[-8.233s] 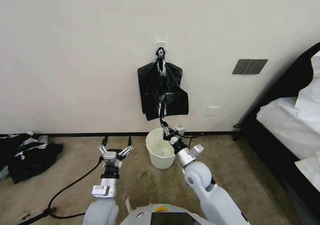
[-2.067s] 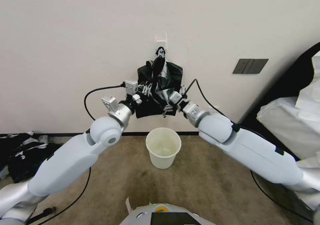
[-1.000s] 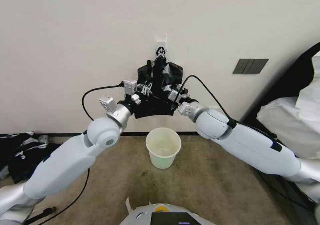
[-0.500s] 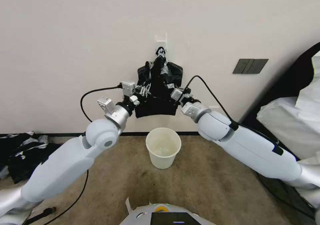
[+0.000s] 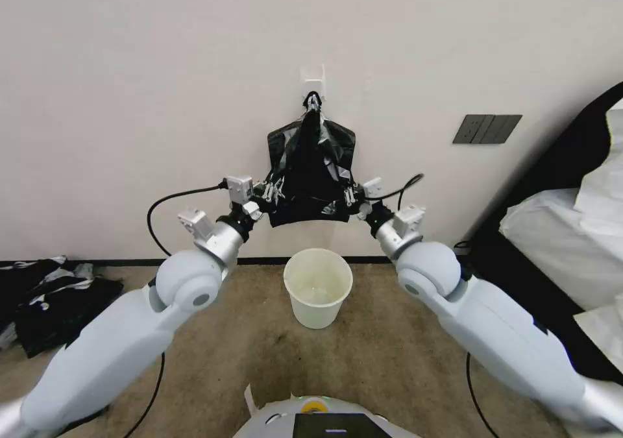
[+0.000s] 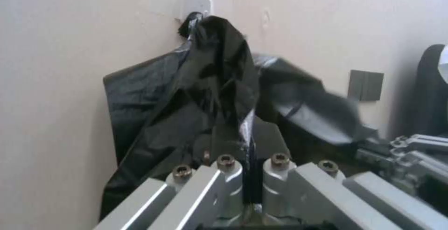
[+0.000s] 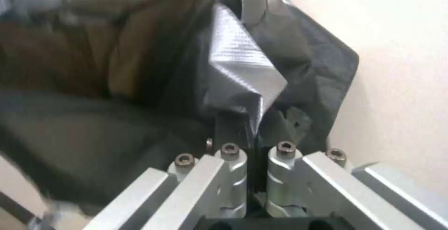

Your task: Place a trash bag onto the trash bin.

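Two grippers – left gripper (image 5: 271, 190), right gripper (image 5: 348, 196) – each pinch one trash bag (image 5: 311, 165)

The right pincer (image 7: 252, 132) is clamped on a crumpled fold of the trash bag (image 7: 243, 69), beside a pale wall (image 7: 401, 83).

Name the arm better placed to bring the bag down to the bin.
Neither alone: left end effector and right end effector each pinch a bottom corner of the trash bag, straight above the trash bin.
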{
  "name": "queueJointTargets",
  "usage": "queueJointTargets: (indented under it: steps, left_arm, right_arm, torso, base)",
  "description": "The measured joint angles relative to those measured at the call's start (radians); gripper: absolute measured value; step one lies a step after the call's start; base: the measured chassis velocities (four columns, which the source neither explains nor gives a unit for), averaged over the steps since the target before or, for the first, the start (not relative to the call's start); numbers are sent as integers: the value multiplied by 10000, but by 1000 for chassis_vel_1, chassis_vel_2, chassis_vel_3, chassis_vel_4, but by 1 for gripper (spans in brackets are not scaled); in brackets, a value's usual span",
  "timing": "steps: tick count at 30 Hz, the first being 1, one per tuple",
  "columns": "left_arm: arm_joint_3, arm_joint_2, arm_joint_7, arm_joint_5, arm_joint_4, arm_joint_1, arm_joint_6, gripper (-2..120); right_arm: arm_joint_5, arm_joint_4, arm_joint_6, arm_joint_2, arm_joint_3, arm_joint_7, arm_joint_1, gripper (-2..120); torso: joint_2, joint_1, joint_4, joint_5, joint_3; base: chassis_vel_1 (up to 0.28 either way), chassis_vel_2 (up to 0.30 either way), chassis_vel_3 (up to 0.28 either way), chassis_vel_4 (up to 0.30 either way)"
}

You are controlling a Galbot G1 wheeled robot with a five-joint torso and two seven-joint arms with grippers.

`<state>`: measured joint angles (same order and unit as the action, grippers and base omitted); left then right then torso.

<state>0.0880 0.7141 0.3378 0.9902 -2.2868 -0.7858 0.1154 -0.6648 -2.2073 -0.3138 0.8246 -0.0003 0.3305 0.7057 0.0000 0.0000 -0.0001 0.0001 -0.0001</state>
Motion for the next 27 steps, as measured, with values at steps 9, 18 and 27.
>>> queueJointTargets:
  steps: [9,18,27]
  left_arm:
    - [736,173,-23,-465,-608,-1482,-122,0]
    - [1061,267,-21,-539,-767,-2038,-172,0]
    - [1019,338,-4,-689,-889,-2304,-174,0]
  right_arm:
    - [-1133,-749,565,428,1447,-135,1738,0]
    - [-1307,-1254,813,736,2261,-496,3174,0]
    - [-1417,-1705,782,1317,2510,-459,4194,0]
  torso:
    - [0,0,3,-1,0]
    - [0,0,0,-1,0]
    - [0,-1,1,-1,0]
  base:
    - [0,0,0,0]
    - [0,0,0,0]
    - [0,0,0,0]
